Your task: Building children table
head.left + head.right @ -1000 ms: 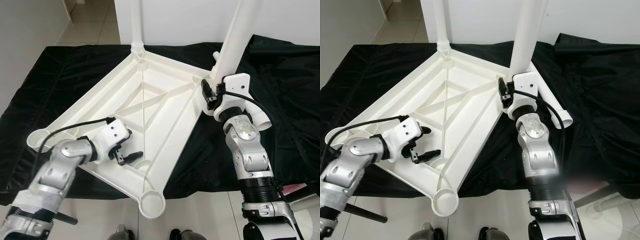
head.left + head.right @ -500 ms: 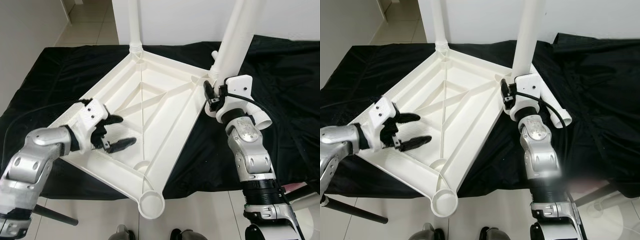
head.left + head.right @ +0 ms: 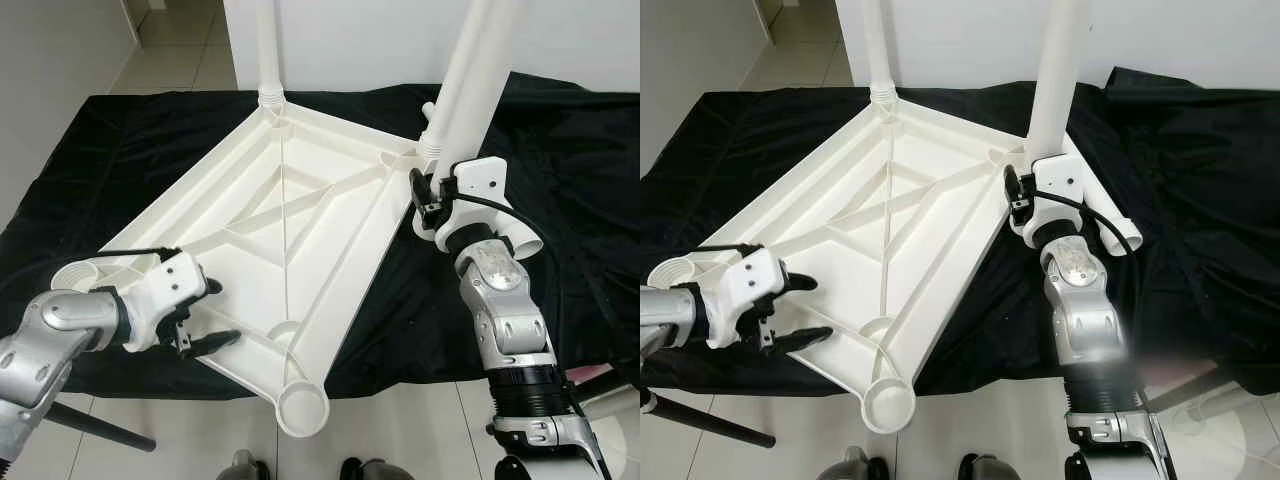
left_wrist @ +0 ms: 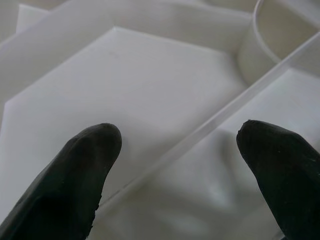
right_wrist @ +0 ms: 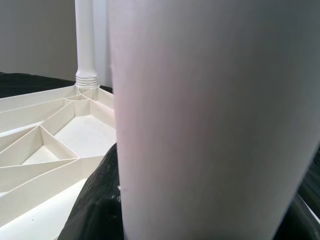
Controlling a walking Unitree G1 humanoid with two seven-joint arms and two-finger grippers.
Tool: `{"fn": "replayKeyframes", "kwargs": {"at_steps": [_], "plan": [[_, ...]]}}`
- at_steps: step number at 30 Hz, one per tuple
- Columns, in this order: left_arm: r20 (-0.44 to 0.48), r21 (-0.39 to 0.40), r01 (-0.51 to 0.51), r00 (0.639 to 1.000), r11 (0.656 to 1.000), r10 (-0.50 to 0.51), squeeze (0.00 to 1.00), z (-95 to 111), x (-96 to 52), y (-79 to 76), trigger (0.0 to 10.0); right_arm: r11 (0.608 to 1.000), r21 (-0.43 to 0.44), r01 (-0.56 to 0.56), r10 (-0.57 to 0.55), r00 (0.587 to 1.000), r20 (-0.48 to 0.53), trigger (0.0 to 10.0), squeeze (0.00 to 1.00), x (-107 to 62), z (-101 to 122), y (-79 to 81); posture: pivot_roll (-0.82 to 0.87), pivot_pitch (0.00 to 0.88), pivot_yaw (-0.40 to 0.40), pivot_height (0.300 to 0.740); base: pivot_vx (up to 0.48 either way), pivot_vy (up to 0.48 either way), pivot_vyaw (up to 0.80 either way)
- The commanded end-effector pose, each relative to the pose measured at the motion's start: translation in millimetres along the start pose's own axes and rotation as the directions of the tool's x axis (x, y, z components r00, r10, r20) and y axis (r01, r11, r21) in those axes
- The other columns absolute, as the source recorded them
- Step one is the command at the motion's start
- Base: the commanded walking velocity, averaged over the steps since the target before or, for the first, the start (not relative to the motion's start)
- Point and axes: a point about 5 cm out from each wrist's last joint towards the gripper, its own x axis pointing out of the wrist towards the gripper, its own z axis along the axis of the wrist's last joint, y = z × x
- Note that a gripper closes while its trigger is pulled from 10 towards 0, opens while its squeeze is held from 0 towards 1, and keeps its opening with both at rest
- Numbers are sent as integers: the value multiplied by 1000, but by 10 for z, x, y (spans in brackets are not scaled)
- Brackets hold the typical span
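Observation:
A white children's table top (image 3: pixel 300 210) lies upside down on a black cloth, its ribs facing up. One white leg (image 3: pixel 268 50) stands screwed into the far corner. A second leg (image 3: pixel 470 70) stands tilted at the right corner, and my right gripper (image 3: pixel 428 195) is shut on its lower end; this leg (image 5: pixel 210 120) is very close in the right wrist view. My left gripper (image 3: pixel 218 313) is open over the near-left edge of the table top, its fingertips (image 4: pixel 95 145) apart above a rib with nothing between them.
A loose white leg (image 3: pixel 522 238) lies on the black cloth (image 3: pixel 120 140) behind my right wrist. Round leg sockets sit at the near corner (image 3: pixel 303 408) and the left corner (image 3: pixel 75 275). Tiled floor lies in front, a wall to the left.
My left gripper has drawn back from over the ribbed panel toward the near-left edge, still open. The right gripper and its leg have barely moved.

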Motion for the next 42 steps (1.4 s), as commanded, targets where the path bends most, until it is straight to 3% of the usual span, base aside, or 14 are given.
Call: {"fn": "replayKeyframes", "kwargs": {"at_steps": [1,9,23,24,26,27,29,30,32,33,42], "plan": [[-36,12,255,966,967,-255,0,-55,-3,-157,10000,1000,-5,-19,19,1000,11,10000,0,24,34,34,-42,108,2,740,0,0,0],[-53,28,227,973,974,-225,0,-72,110,-124,10000,999,-4,-37,37,999,14,10000,0,52,47,72,-43,101,-2,740,0,0,0],[-108,52,163,982,985,-156,0,-120,242,104,10000,999,-11,-32,32,999,17,10000,0,31,51,71,-63,94,17,740,0,0,0],[-130,48,157,980,986,-150,0,-140,236,149,6275,999,-13,-30,30,999,18,10000,0,28,52,67,-65,92,20,740,0,0,0],[-135,46,156,980,987,-148,0,-145,234,161,6275,999,-13,-30,30,999,18,10000,0,28,52,67,-65,92,20,740,0,0,0],[-143,53,143,981,988,-134,0,-141,225,204,4078,1000,-13,-28,28,999,19,10000,0,28,55,65,-71,92,30,740,0,0,0],[-147,58,129,982,990,-119,0,-135,220,238,4078,1000,-13,-25,26,999,21,10000,0,27,57,63,-71,92,30,740,0,0,0],[-148,60,118,983,991,-108,0,-128,217,265,1529,1000,-13,-21,22,1000,23,10000,0,26,62,59,-74,94,33,740,0,0,0],[-148,62,114,984,992,-104,0,-126,217,285,1529,1000,-12,-19,19,1000,24,10000,0,25,65,57,-74,94,33,740,0,0,0],[-141,61,109,985,992,-100,0,-117,224,302,0,1000,-11,-15,15,1000,24,10000,0,23,66,54,-75,97,35,740,0,0,0],[-102,56,99,990,994,-93,0,-81,288,290,0,1000,-14,-9,10,1000,21,10000,0,14,61,44,-70,108,31,740,0,0,0]]}}
